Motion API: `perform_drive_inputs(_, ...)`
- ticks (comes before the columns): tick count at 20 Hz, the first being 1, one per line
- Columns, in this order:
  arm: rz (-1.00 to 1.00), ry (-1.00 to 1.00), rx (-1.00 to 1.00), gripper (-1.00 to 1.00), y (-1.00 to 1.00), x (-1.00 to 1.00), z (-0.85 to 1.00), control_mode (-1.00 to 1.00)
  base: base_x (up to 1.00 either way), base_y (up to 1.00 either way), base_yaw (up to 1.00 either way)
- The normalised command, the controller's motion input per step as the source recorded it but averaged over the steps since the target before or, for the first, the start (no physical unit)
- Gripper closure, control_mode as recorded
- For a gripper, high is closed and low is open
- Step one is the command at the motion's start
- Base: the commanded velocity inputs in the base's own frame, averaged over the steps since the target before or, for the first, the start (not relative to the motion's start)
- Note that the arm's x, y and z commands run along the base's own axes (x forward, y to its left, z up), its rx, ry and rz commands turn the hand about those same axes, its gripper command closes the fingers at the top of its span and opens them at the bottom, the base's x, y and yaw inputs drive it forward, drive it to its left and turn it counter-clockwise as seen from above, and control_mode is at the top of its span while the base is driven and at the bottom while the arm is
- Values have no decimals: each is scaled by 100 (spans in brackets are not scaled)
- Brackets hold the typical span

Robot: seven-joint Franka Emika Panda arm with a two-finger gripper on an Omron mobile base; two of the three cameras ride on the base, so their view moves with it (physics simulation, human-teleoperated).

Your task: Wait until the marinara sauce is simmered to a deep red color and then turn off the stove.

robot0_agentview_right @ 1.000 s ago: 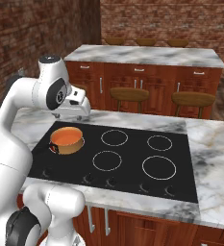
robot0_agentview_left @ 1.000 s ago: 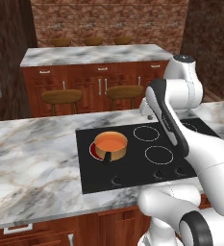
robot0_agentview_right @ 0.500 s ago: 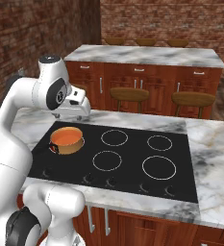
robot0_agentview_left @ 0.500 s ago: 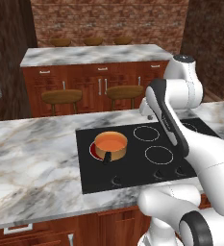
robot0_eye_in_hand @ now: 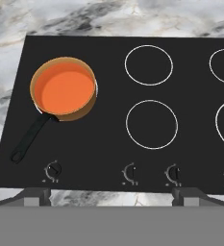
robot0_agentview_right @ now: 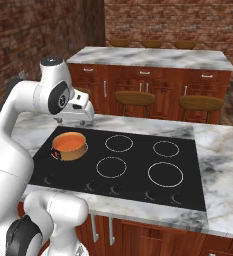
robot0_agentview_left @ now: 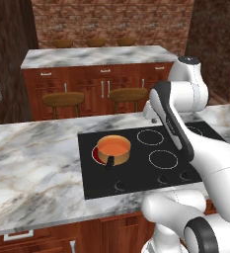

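The marinara sauce (robot0_eye_in_hand: 64, 90) is a smooth orange disc in a small tan pot (robot0_eye_in_hand: 87, 109) with a long dark handle (robot0_eye_in_hand: 29, 139). The pot stands on the lone left burner of the black glass stove (robot0_eye_in_hand: 108, 139). A red glow shows under the pot (robot0_agentview_left: 113, 148) in the left base view. Several small knobs line the stove's near edge; the leftmost knob (robot0_eye_in_hand: 53, 169) is below the pot's handle. My gripper (robot0_eye_in_hand: 112, 195) hangs open high above the stove, looking down, with nothing between its fingers. From the right base view it (robot0_agentview_right: 78, 118) hovers behind the pot (robot0_agentview_right: 69, 145).
Grey-veined marble countertop (robot0_agentview_left: 32, 158) surrounds the stove. Four other ring burners (robot0_eye_in_hand: 151, 124) are bare. Behind stand two wooden stools (robot0_agentview_right: 134, 97) and a second marble-topped cabinet run (robot0_agentview_right: 153, 57) with more stools behind it.
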Motion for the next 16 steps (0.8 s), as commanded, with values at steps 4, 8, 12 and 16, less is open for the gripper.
perform_drive_inputs(4, 0, 0, 0, -100, 0, 0, 0, -100, 0, 0, 0)
perform_drive_inputs(8, 0, 0, 0, -100, 0, 0, 0, -100, 0, 0, 0)
perform_drive_inputs(12, 0, 0, 0, -100, 0, 0, 0, -100, 0, 0, 0)
perform_drive_inputs(16, 0, 0, 0, -100, 0, 0, 0, -100, 0, 0, 0)
